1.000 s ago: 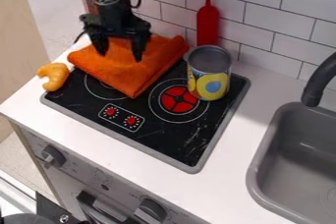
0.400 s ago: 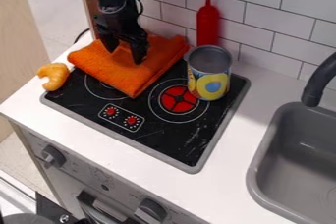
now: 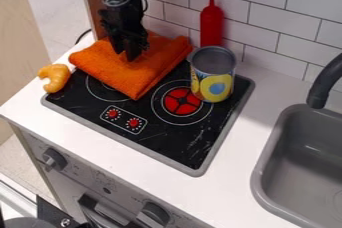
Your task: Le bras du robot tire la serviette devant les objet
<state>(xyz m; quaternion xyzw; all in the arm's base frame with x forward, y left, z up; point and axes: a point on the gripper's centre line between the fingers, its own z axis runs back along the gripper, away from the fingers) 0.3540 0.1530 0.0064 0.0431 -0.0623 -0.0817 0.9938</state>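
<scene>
One hand (image 3: 125, 57) narrowed, one towel (image 3: 138, 78), one can (image 3: 213, 78)

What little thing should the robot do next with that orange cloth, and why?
Probably secure a pinch of the orange cloth before pulling: the gripper is right at it, though I can't tell whether it holds any, and the cloth lies beside the can, not in front.
</scene>
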